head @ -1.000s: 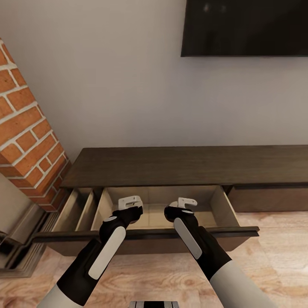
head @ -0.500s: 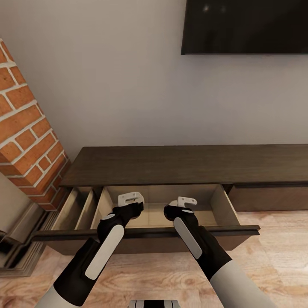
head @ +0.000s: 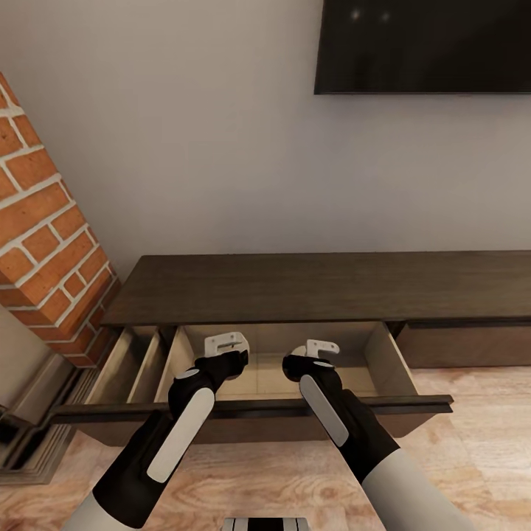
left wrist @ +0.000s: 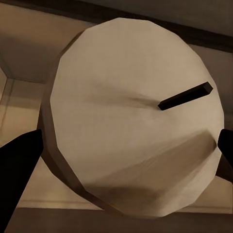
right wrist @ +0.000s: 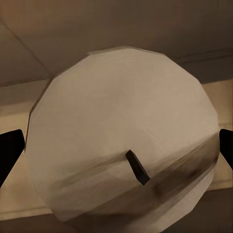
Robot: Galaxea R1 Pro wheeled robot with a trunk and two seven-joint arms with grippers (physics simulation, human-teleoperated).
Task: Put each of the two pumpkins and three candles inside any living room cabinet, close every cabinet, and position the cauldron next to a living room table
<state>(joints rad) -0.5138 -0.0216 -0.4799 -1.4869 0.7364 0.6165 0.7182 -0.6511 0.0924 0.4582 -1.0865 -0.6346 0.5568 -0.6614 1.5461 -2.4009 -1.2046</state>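
The cabinet [head: 295,284] is dark brown wood, and its open drawer [head: 276,361] is pale beige inside. The candle [left wrist: 133,116] in the left wrist view is tan-beige with a black wick; the other candle [right wrist: 124,141] has the same colours. The arms are black with white panels. The brick column [head: 40,243] is orange-red with white joints. The wall [head: 184,133] is light grey, the floor [head: 472,442] light wood grain, the screen [head: 420,44] black.
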